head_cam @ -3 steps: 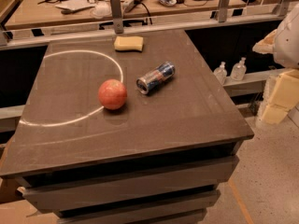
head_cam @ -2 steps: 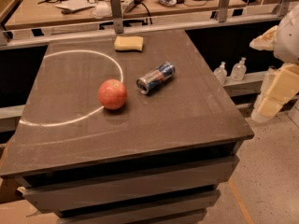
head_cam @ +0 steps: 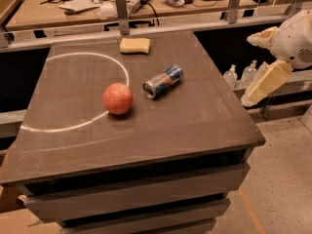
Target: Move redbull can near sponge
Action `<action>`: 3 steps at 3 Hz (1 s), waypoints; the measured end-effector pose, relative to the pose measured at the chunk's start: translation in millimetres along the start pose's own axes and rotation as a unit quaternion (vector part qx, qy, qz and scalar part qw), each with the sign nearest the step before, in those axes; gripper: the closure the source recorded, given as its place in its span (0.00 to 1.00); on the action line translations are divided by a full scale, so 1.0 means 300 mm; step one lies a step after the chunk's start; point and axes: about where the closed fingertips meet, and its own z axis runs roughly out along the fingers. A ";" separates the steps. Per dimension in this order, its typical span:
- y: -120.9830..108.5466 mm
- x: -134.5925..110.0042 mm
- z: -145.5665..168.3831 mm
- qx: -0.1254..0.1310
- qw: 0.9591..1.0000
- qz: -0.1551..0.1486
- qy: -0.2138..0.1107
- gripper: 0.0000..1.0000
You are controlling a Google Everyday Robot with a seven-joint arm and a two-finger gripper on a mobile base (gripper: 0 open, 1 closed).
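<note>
The redbull can (head_cam: 163,81) lies on its side near the middle of the dark table (head_cam: 204,121), its silver top facing front-left. The pale yellow sponge (head_cam: 135,45) lies flat near the table's far edge, well apart from the can. My gripper (head_cam: 249,70) hangs in the air off the table's right edge, to the right of the can and clear of it. Its tan padded fingers (head_cam: 265,83) are spread apart and hold nothing.
A red-orange apple (head_cam: 117,98) sits just left of the can, on a white chalk arc (head_cam: 73,126). Behind the table is a metal rail (head_cam: 122,13) and a cluttered desk. Plastic bottles (head_cam: 230,75) stand low to the right.
My gripper has moved left, closer to the table's right edge. The can, sponge and apple have not moved.
</note>
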 end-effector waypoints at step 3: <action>-0.157 0.011 0.235 0.001 0.999 -0.001 -0.038 0.00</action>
